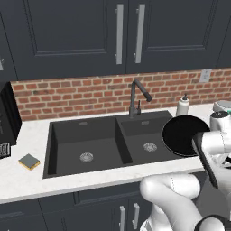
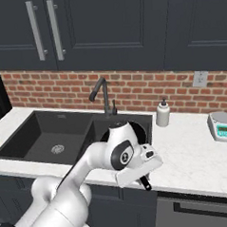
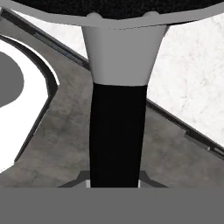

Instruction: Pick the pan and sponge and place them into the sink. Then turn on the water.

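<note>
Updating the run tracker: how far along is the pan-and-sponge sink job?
Nothing finished yet. In hand: the gripper has its jaws shut on the handle of the pan, which is held above the sink's right end. Left: set the pan in, fetch the sponge from the counter left of the sink, then run the faucet, which looks dry.

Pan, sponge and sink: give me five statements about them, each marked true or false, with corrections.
1. The jaws are shut on the pan handle. True.
2. The sponge lies in the left basin. False: it sits on the counter, left of the sink.
3. Water runs from the faucet. False: no stream shows.
4. The pan is held tilted by the sink's right edge. True.
5. A soap bottle stands in the right basin. False: it stands on the counter by the brick wall.
</note>
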{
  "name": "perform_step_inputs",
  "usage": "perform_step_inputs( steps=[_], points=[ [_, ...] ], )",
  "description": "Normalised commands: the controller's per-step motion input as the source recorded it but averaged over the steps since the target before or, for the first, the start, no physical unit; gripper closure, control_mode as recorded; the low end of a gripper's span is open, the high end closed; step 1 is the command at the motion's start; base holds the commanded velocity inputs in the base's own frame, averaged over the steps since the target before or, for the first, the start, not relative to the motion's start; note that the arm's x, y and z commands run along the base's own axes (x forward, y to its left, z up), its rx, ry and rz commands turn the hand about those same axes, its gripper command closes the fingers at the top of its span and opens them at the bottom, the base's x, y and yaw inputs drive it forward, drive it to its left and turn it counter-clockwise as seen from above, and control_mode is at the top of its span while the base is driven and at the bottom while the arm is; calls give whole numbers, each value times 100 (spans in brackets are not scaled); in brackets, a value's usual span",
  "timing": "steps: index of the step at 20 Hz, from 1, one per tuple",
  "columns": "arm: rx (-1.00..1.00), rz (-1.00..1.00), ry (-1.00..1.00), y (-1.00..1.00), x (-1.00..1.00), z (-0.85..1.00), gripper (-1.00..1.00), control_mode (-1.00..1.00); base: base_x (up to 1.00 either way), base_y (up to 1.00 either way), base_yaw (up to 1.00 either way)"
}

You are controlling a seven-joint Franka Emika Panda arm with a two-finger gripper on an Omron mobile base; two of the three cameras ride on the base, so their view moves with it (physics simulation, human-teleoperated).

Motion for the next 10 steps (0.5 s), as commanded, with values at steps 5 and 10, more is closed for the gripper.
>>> perform_step_inputs(
  steps=[5, 10],
  points=[
    [-13, 8, 7, 41, 7, 10, 100, -100, 0, 0, 0],
    [3, 6, 2, 8, 28, 26, 100, -100, 0, 0, 0]
  ],
)
